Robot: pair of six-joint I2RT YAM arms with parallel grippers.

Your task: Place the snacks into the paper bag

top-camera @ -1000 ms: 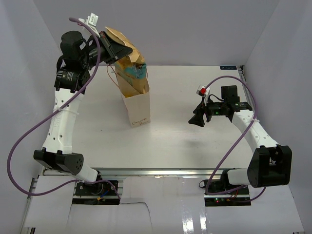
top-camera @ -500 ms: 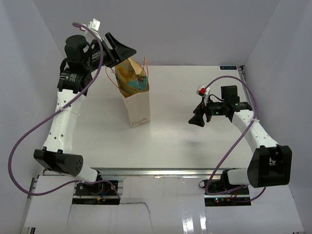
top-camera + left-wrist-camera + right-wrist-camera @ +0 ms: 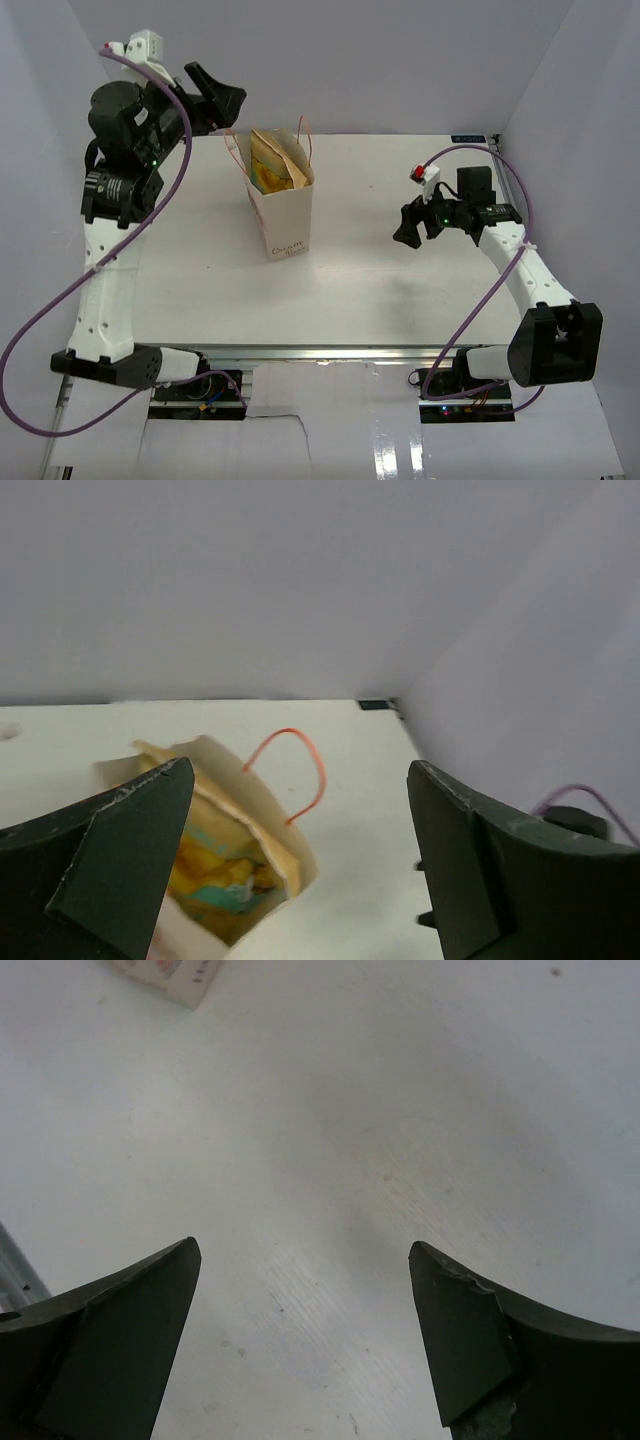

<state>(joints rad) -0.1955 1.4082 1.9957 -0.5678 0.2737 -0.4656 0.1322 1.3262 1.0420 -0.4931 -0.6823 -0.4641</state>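
Observation:
The cream-white paper bag [image 3: 284, 215] stands upright on the table, left of centre, with its mouth open. Orange-yellow and teal snacks [image 3: 270, 172] lie inside it, and they also show inside the paper bag [image 3: 262, 810] as snacks [image 3: 215, 880] in the left wrist view. An orange-red cord handle [image 3: 318, 775] sticks up from the rim. My left gripper [image 3: 230, 103] hangs high, above and to the left of the bag, open and empty. My right gripper [image 3: 404, 228] hovers low over the bare table to the right of the bag, open, with nothing between its fingers [image 3: 130, 1320].
A bottom corner of the paper bag [image 3: 165, 978] shows at the top left of the right wrist view. White walls close off the table [image 3: 360, 290] at the back and on both sides. A purple cable [image 3: 50, 300] loops along the left arm.
My left gripper opened and let the chip bag drop into the paper bag, then rose and drew back to the left. My right gripper shifted slightly toward the back and opened a little wider.

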